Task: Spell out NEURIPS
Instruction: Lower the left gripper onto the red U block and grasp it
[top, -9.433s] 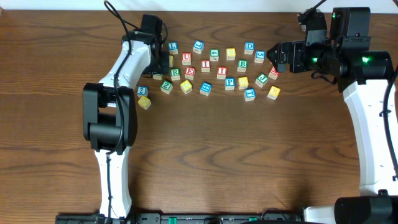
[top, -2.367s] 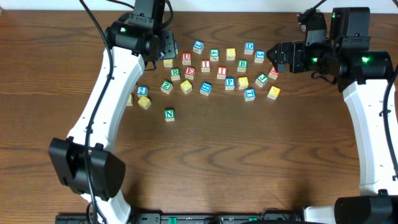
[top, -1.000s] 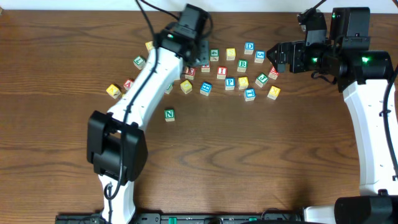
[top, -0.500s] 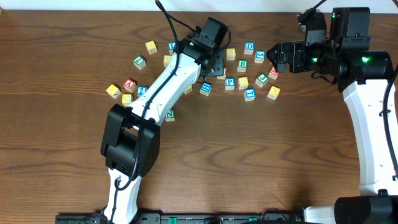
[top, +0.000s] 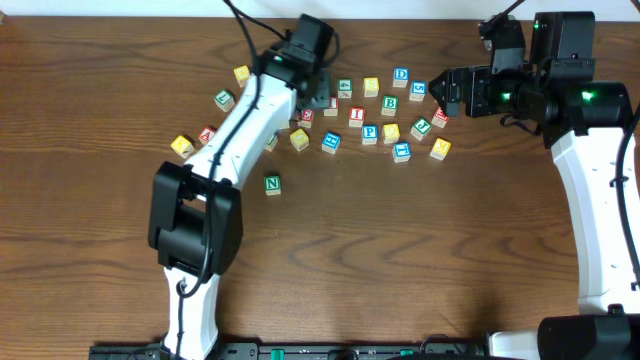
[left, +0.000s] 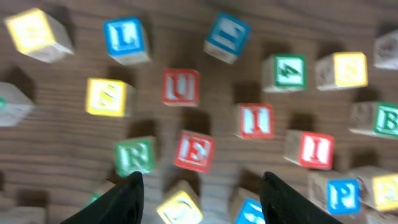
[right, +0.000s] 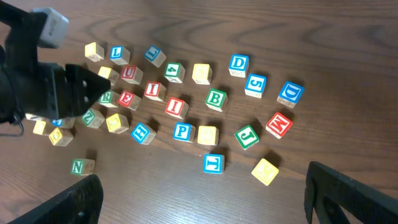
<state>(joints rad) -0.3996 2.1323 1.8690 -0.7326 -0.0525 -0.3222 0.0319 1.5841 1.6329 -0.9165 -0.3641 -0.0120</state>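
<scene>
The green N cube (top: 272, 184) stands alone, nearer the front than the cluster, also seen as N (right: 78, 166). My left gripper (top: 313, 100) hovers open and empty over the cluster's left part. Its wrist view is blurred and shows red U (left: 181, 86), red E (left: 194, 150), green R (left: 135, 155), two red I cubes (left: 255, 120), blue P (left: 341, 194) and a yellow cube (left: 107, 96). The left fingers (left: 124, 199) frame a yellow cube (left: 180, 205) just below E. My right gripper (top: 440, 95) stays wide open at the cluster's right end, holding nothing.
Other cubes fill the cluster: blue L (left: 126, 38), green B (right: 216, 99), green J (right: 247, 136), red M (right: 278, 124), blue D (right: 238, 62). Loose cubes lie left of the left arm, among them a yellow one (top: 242, 74) and a red one (top: 207, 134).
The left gripper swung right across the cluster, then came back left over the E and R cubes, jaws slightly wider. The right arm has not moved.
</scene>
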